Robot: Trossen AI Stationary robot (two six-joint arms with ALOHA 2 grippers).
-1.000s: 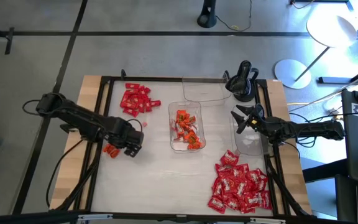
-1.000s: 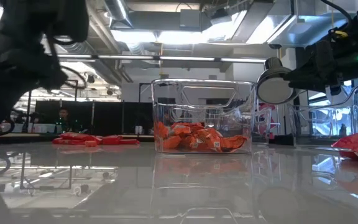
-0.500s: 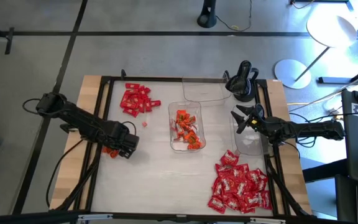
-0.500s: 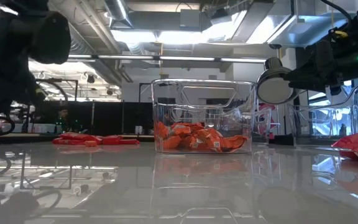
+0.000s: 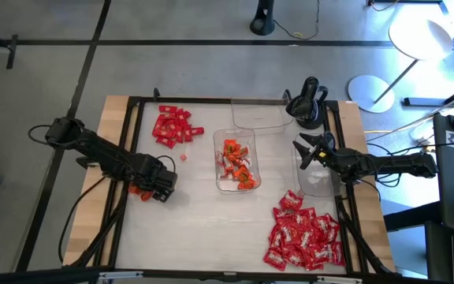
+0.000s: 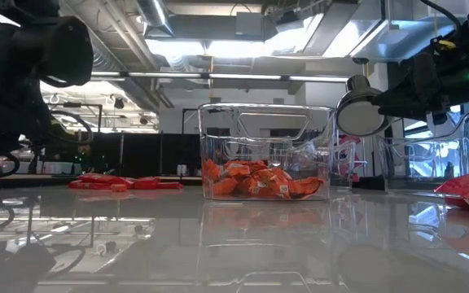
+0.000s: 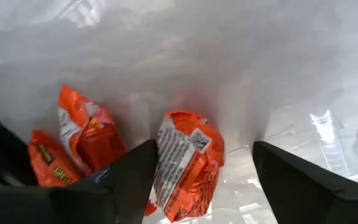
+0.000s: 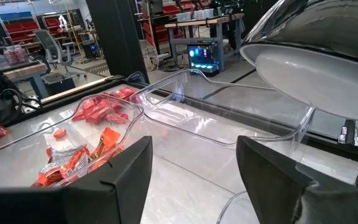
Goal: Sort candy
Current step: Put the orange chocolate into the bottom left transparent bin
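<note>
Two open pincer fingers (image 7: 126, 180) astride orange candy (image 7: 188, 162).

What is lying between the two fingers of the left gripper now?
In the left wrist view, one orange candy lies on the table between the open fingers of the left gripper; more orange candy lies just beside one finger.

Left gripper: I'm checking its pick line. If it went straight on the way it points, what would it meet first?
An orange candy lying on the table, right between the open fingers of the left gripper. Two more orange candies lie just to one side. Depth is hard to judge.
</note>
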